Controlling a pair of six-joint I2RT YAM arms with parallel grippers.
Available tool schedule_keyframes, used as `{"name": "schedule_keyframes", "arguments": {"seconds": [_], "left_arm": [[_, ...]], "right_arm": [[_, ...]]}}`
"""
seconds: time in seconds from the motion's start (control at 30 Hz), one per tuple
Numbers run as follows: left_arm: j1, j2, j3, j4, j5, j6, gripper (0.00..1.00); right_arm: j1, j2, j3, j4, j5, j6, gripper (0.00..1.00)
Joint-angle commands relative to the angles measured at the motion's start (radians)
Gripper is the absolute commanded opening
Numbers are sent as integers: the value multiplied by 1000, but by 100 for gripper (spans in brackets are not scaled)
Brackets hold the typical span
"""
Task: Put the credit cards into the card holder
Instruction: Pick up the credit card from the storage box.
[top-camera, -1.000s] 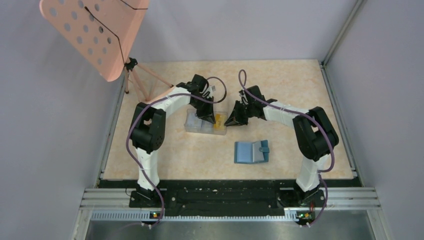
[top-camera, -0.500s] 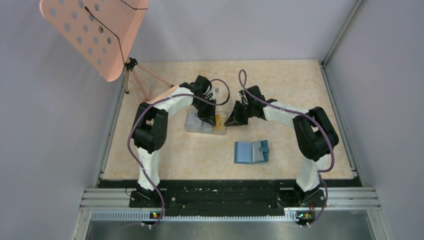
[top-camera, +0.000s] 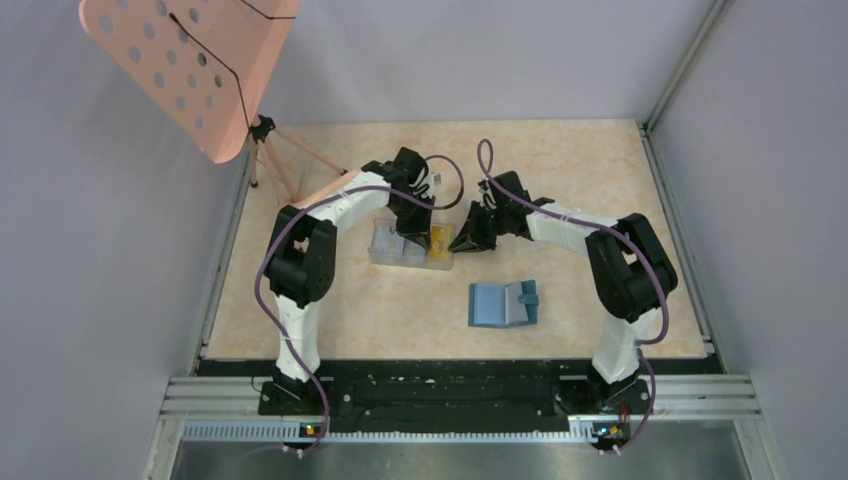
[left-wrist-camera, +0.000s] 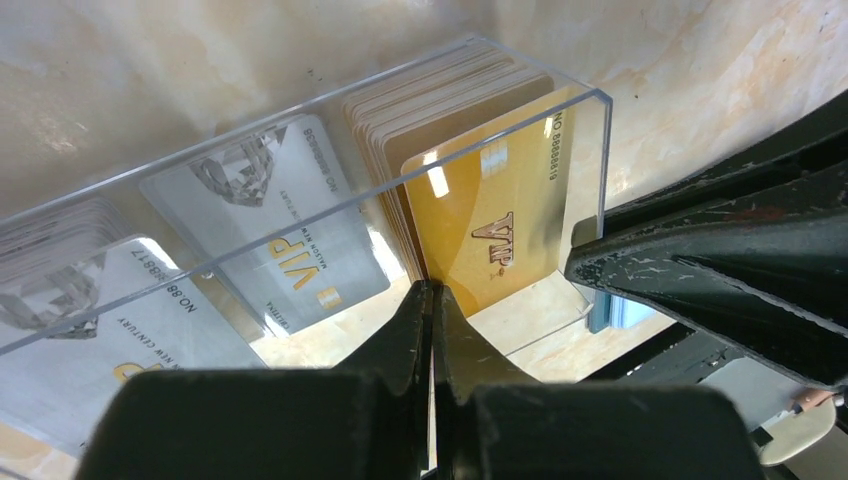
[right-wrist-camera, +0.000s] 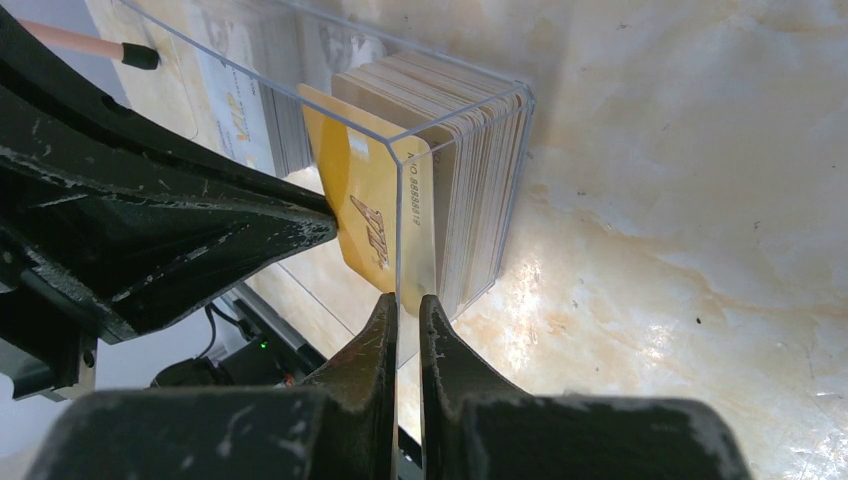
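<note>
Top view: teal card holder (top-camera: 503, 304) lies open, right of centre on table (top-camera: 600, 190), apart from clear box (top-camera: 381, 243) at centre. Left wrist view: left gripper (left-wrist-camera: 430, 292) closed, touching edge of gold card (left-wrist-camera: 500, 230) in box's right-hand compartment. Right wrist view: right gripper (right-wrist-camera: 407, 302) clamped on box's clear end wall; gold card leans off card stack (right-wrist-camera: 480, 150)

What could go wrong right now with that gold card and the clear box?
The left gripper seems to only touch the gold card at its edge, so it might slip free when lifted. Cards sit tightly packed in the clear box; neighbours could drag out too. The right gripper clamps just one thin wall, so the box may tip or skid.
</note>
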Motion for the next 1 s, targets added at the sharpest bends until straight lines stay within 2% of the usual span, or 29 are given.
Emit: {"name": "schedule_keyframes", "arguments": {"seconds": [0.0, 0.5, 0.73, 0.97], "left_arm": [[-14, -16, 62, -28, -12, 36, 0], [-23, -37, 64, -12, 51, 23, 1], [-18, -44, 52, 14, 102, -4, 19], [-7, -66, 23, 52, 150, -35, 20]], "right_arm": [[-1, 19, 38, 70, -34, 11, 0], [-1, 15, 32, 64, -39, 9, 0], [-2, 15, 33, 64, -42, 9, 0], [-1, 14, 35, 64, -43, 8, 0]]}}
